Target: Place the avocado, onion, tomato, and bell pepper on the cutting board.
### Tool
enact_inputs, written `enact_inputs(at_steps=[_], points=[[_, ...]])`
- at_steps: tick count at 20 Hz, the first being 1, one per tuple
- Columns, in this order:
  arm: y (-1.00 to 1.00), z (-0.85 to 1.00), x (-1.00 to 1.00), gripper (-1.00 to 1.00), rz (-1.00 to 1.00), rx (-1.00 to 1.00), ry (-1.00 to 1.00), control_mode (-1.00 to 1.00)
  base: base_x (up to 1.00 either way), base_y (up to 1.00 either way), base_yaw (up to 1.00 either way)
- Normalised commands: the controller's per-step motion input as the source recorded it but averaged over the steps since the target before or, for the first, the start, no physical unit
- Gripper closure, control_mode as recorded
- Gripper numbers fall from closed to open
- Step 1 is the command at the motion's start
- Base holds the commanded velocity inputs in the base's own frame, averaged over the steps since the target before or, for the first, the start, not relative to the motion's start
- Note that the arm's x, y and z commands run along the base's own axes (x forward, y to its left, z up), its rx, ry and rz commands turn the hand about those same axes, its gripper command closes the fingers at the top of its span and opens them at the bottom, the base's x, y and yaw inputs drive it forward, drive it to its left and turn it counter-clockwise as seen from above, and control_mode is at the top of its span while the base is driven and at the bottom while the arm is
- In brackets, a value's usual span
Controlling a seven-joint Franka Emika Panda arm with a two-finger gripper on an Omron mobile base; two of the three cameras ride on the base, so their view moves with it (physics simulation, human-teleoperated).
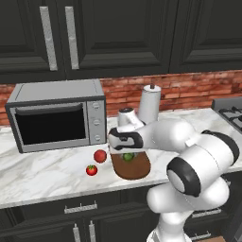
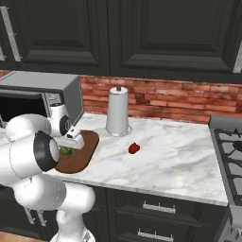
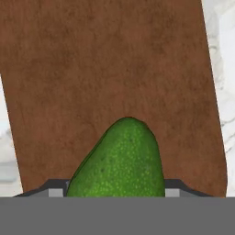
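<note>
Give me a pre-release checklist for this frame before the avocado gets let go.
1. End effector shut on the avocado: ok.
2. Avocado above the cutting board: ok.
3. Avocado resting on the board: cannot tell.
4. Bare board around the drop spot: ok.
5. Other produce on the board: none, ok; two red items left of it, another by the paper towel roll.

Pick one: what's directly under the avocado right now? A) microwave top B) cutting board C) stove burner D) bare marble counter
B: in the hand view the avocado, between the fingers of the gripper, has the brown cutting board behind it, and the left base view shows it over the board.
</note>
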Motion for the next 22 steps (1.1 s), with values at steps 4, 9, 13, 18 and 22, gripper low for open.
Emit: enact_inputs(at_steps=[4,9,13,18,22], points=[[0.02,0.14,0.49,1.00,0.00,0.00,-0.01,-1.00,0.00,0.00,0.00],[0.01,0.01,0.50,1.00,0.00,0.00,-0.03,-1.00,0.00,0.00,0.00],[0.02,0.00,0.46,1.00,0.00,0.00,0.00,-1.00,0.00,0.00,0.00],[0.13,-0.15,0.15,1.00,0.00,0.00,-0.01,-1.00,0.00,0.00,0.00],[0.06,-0.10,0.00,1.00,0.00,0.00,-0.06,-1.00,0.00,0.00,0.00]])
